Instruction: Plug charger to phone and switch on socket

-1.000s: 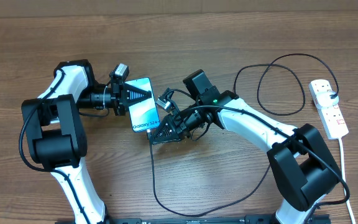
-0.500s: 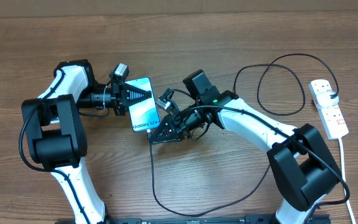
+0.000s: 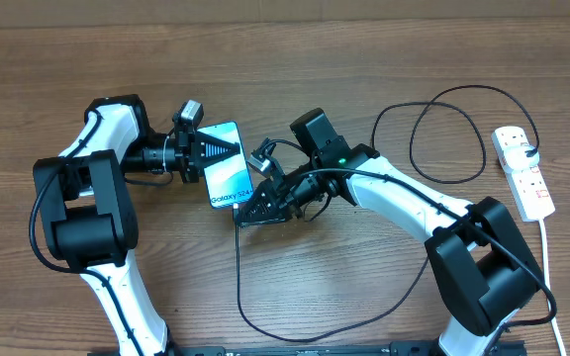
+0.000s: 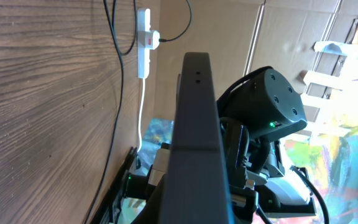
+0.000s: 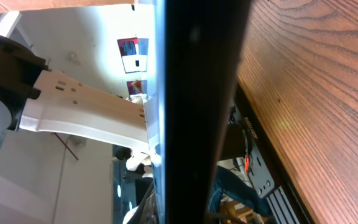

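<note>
The left claw [image 3: 209, 151] reaches in from the phone's [image 3: 228, 170] left edge and is clamped on its upper part, probably to brace it against the push of a connector. The phone is held raised above the worktop. At the phone's near end the right claw [image 3: 250, 211] is pressed together, seemingly on the charger's [image 3: 240, 287] tip, since the black cable leaves it right there; the tip looks lined up with the port, but seating is hidden. From the phone the cable loops toward the front and away right. Far right of the phone sits the socket [image 3: 524, 173], with a white plug in it and its switches untouched.
</note>
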